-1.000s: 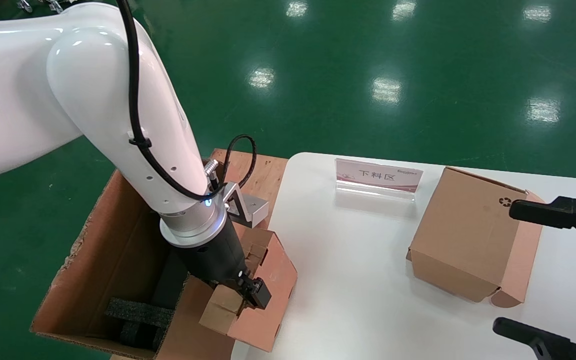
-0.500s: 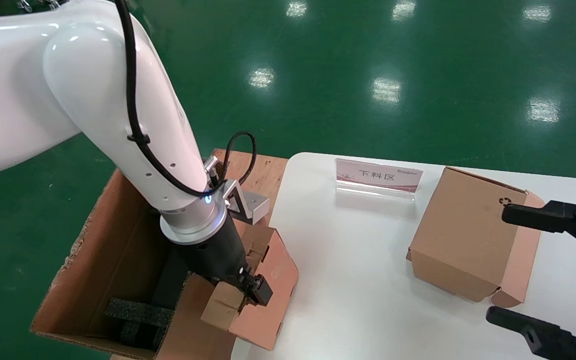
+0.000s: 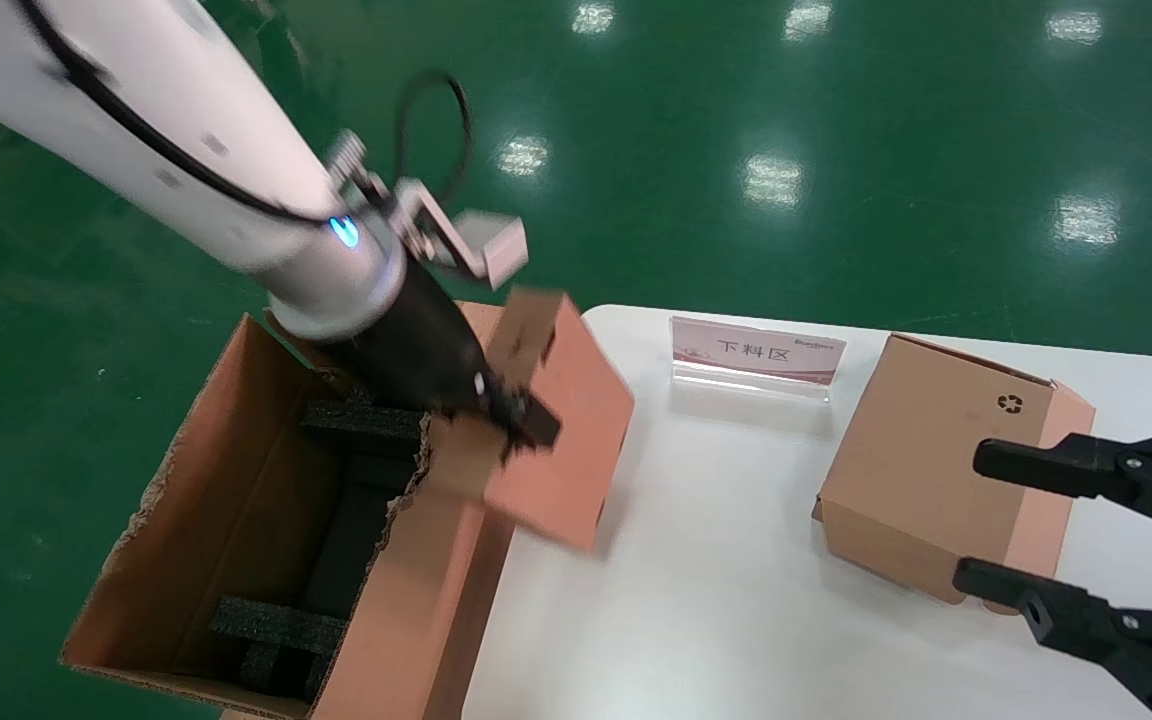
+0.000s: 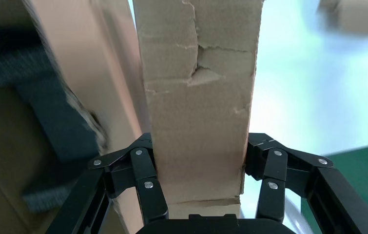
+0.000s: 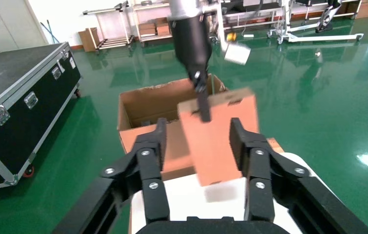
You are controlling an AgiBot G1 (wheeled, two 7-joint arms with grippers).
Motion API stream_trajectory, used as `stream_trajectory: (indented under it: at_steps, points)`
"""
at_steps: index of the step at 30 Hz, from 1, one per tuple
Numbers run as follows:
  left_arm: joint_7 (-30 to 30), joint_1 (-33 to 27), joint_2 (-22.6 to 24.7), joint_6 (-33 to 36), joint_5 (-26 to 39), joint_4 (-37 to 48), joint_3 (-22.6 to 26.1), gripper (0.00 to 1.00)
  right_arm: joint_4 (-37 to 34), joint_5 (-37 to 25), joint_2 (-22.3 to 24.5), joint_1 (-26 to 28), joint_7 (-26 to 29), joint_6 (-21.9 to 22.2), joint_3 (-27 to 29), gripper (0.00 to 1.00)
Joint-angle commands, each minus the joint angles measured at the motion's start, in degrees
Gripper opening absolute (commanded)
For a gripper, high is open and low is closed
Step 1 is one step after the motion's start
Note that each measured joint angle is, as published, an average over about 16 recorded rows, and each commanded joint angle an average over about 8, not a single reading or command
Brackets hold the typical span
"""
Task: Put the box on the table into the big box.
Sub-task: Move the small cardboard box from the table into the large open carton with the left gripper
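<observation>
Gripping the box [image 4: 199,97], left gripper [image 4: 200,170]

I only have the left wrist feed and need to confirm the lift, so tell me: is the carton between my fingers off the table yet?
Observer: Yes. In the head view the box hangs tilted in the left gripper, above the edge of the table.
Operator: Where is the big box from there?
Observer: Right beside it, on the robot's left; the big box stands open with black foam inside.
Operator: What is the right arm doing?
Observer: The right gripper is open, at the carton with the recycling mark on the table.
</observation>
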Motion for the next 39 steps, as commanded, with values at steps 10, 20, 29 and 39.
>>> stream_trajectory:
  at_steps: [10, 20, 29, 39]
  points:
    - [10.7, -4.6, -7.1, 0.7, 4.3, 0.4, -10.3, 0.00, 0.0, 0.0, 0.0, 0.0, 0.0, 0.0, 0.0, 1.00]
    - [20.8, -8.3, -12.6, 1.5, 7.1, 1.4, -15.5, 0.00, 0.0, 0.0, 0.0, 0.0, 0.0, 0.0, 0.0, 1.00]
    - [26.0, -11.8, -16.1, 3.1, 7.5, 1.8, -17.9, 0.00, 0.0, 0.0, 0.0, 0.0, 0.0, 0.0, 0.0, 1.00]
    - [28.2, -17.4, -19.2, 7.7, 8.4, 2.2, -15.7, 0.00, 0.0, 0.0, 0.0, 0.0, 0.0, 0.0, 0.0, 1.00]
